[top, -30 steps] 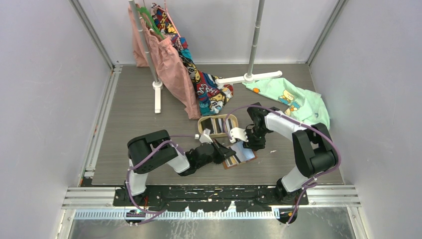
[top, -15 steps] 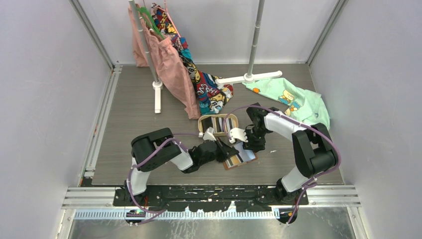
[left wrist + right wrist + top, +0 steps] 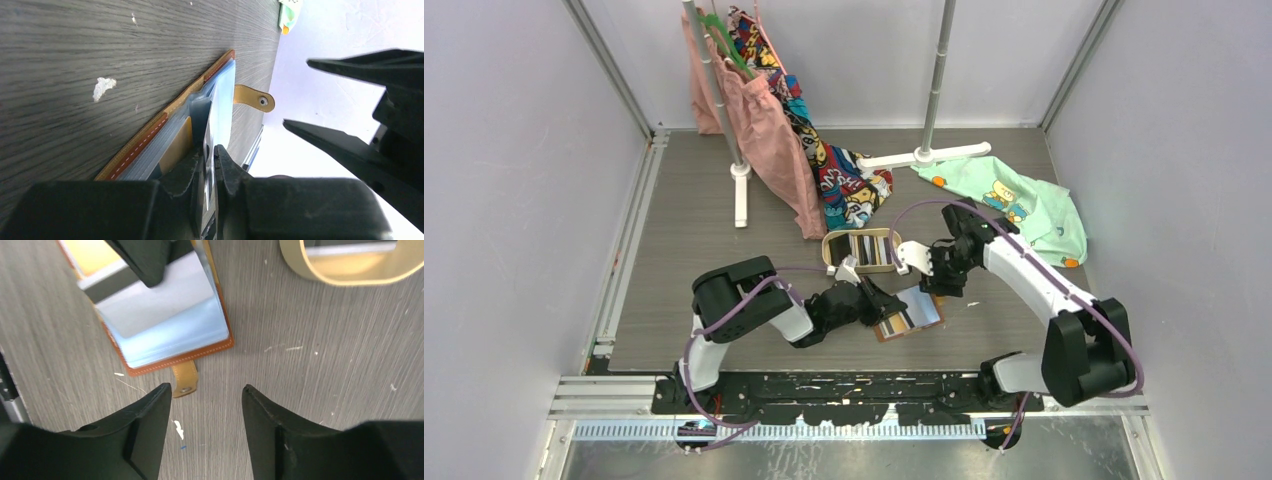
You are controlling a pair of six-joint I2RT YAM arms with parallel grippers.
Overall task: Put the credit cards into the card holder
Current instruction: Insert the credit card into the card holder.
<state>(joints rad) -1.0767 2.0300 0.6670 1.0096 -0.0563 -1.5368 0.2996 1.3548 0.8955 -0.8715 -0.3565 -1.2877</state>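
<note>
The tan card holder (image 3: 912, 312) lies open on the grey table, its clear sleeves (image 3: 150, 150) facing up and its snap tab (image 3: 184, 380) pointing away. My left gripper (image 3: 884, 303) sits at the holder's left edge. In the left wrist view the left gripper (image 3: 210, 150) has its fingers tight on either side of a thin credit card (image 3: 208, 175), edge-on at a sleeve mouth. My right gripper (image 3: 931, 272) hovers open and empty over bare table just beyond the tab; the right wrist view shows the right gripper (image 3: 206, 390) there. More credit cards (image 3: 864, 250) lie in the oval tray.
The oval wooden tray (image 3: 828, 250) stands just behind the holder. A clothes rack with hanging garments (image 3: 769, 130) and its white foot (image 3: 924, 155) fill the back. A green cloth (image 3: 1014, 205) lies at the back right. White flecks (image 3: 179, 430) dot the table.
My right gripper has lifted off the holder and spread its jaws wider. My left gripper has barely moved, with the card still at the holder.
</note>
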